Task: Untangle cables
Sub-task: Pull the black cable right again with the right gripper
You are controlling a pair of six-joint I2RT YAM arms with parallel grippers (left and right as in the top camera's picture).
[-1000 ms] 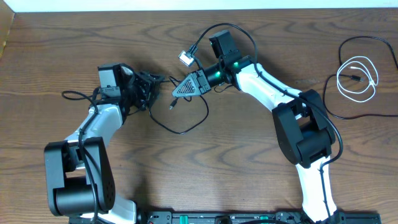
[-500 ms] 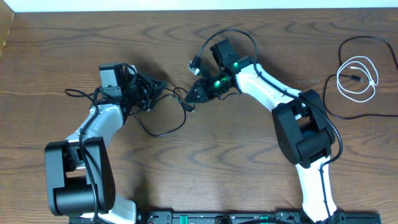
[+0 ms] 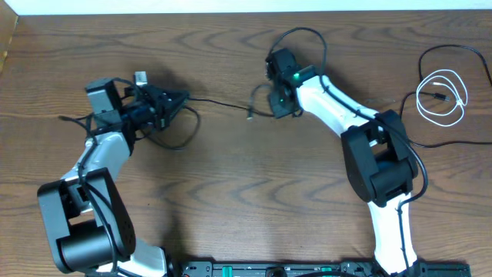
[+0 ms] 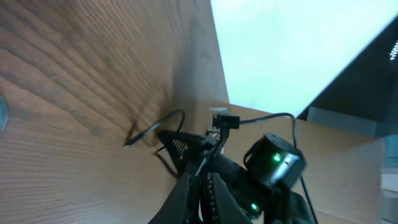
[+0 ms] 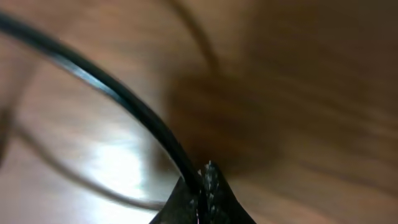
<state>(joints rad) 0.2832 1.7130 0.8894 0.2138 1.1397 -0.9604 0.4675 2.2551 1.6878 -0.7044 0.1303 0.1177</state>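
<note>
From above, you have both tools on the black cable (image 3: pixel 223 103). Your left tool (image 3: pixel 171 104) is pinched tight on a thin stretch of it. One loose loop (image 3: pixel 181 140) sags onto the bench (image 3: pixel 246 208) just below that tool. Your right tool (image 3: pixel 278 104) is pinched tight near the other end, with the small plug (image 3: pixel 251 115) poking out beside it. Between the two tools the cable runs in an almost straight line. I think that is why you hold them well apart: a pull from both sides can drag the loops out of the cable. The white cable (image 3: pixel 442 96) lies curled up by itself near the right edge of the bench. It is well apart from both tools, so it looks free of the black one.

On the left wrist view, the fingers (image 4: pixel 180 199) meet at the bottom of the picture. A thin dark line runs out from between them toward the right arm (image 4: pixel 273 171). That fits a firm grip on the cable.

On the right wrist view, everything is blurry. You can see the black cable (image 5: pixel 112 93) come down from the top left and end right at the tips (image 5: pixel 214 199), which are pressed together. A pinch at the very tips looks like a good way to hold such a thin cord while you pull.
</note>
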